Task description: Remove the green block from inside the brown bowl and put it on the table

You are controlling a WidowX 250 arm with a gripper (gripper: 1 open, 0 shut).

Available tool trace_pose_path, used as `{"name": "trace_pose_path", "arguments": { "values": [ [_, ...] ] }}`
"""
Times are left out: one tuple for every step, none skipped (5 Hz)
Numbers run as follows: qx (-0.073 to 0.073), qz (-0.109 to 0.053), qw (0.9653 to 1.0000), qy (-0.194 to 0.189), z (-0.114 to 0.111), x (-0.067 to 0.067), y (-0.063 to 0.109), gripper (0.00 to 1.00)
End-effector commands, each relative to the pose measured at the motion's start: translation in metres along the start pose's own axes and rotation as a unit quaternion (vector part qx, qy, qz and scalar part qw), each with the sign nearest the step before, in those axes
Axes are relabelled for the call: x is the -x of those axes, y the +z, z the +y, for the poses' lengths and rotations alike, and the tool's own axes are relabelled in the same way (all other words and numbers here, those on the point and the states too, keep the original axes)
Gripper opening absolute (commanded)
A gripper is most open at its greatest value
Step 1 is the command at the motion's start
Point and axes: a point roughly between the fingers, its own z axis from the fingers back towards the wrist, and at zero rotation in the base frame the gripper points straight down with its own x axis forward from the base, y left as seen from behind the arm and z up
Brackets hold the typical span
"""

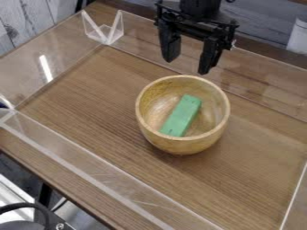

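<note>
The brown bowl [182,135] stands near the middle of the table [84,99]. Inside it lies the green block [182,115], slanted along the bowl's pale inner wall. My gripper [192,57] hangs above and just behind the bowl, pointing down. Its two dark fingers [211,54] stand apart, open, with nothing between them. It touches neither bowl nor block.
Low clear acrylic walls [72,153] edge the tabletop on all sides. A clear bracket [106,27] sits at the back left corner. Bare wood lies to the left and right of the bowl.
</note>
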Motion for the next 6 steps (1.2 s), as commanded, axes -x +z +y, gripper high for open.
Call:
{"name": "trace_pose_path", "arguments": {
  "values": [
    [-0.002,0.014,0.9999,-0.008,0.000,0.009,-0.012,1.00],
    [-0.005,0.030,0.9994,-0.018,0.004,0.021,-0.032,1.00],
    [-0.007,0.034,0.9992,-0.019,0.005,0.023,-0.046,1.00],
    [-0.008,0.040,0.9990,-0.019,0.005,0.022,-0.056,1.00],
    [-0.007,0.040,0.9990,-0.018,0.005,0.022,-0.066,1.00],
    [-0.006,0.039,0.9991,-0.015,0.006,0.021,-0.070,1.00]
  ]
}}
